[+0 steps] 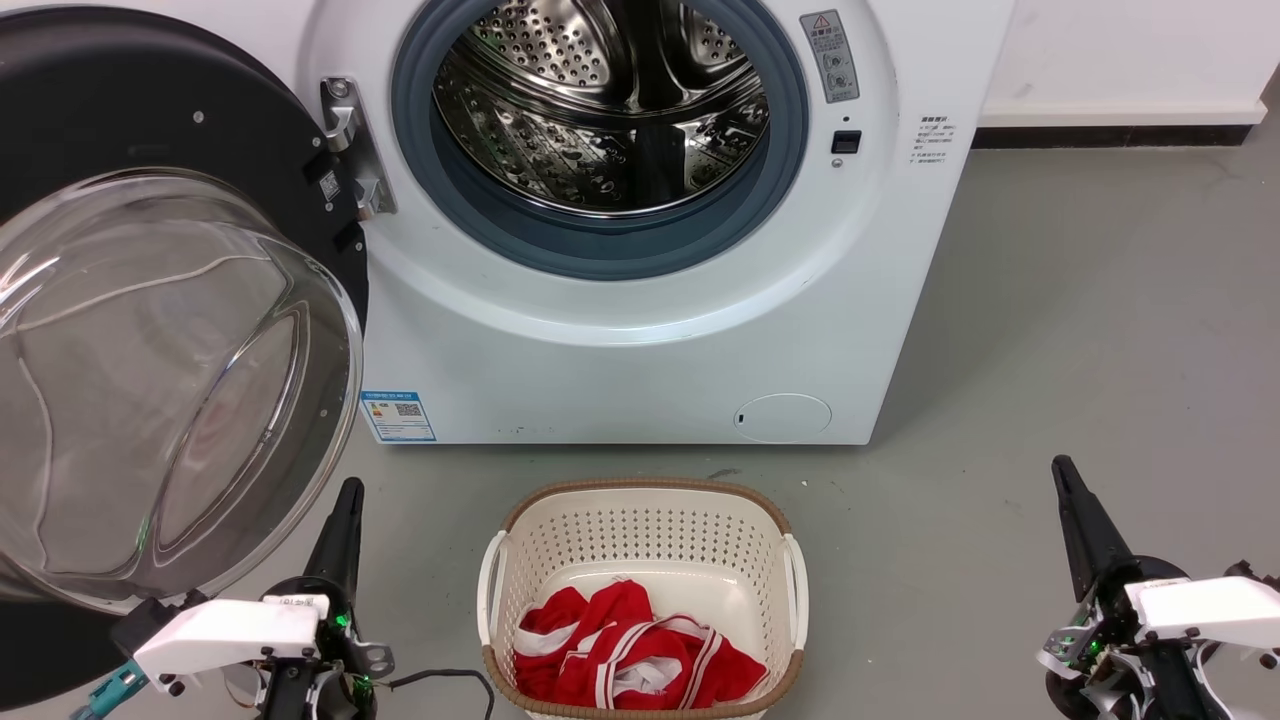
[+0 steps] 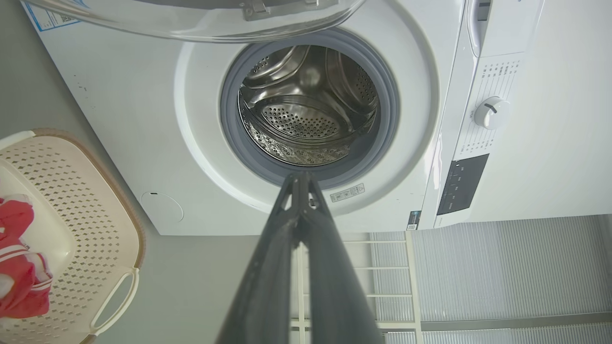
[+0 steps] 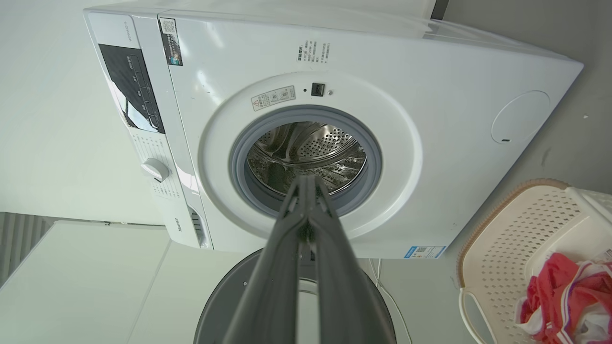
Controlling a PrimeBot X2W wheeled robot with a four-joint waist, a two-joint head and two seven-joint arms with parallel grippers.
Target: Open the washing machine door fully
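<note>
Overhead, the washing machine door (image 1: 170, 350) gapes; wrists reveal a dial (image 2: 491, 112).

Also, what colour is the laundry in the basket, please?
The laundry is red with white stripes; head view best.

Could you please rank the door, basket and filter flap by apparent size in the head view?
Black-rimmed glass washing machine door, though nearest the camera
Cream perforated plastic basket
Small round white flap

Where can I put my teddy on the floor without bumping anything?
Bare grey floor lies between the cream perforated plastic basket and the right gripper, stretching right of the white washing machine. Crowded on the left: the round black-rimmed glass door sits beside the left gripper.
</note>
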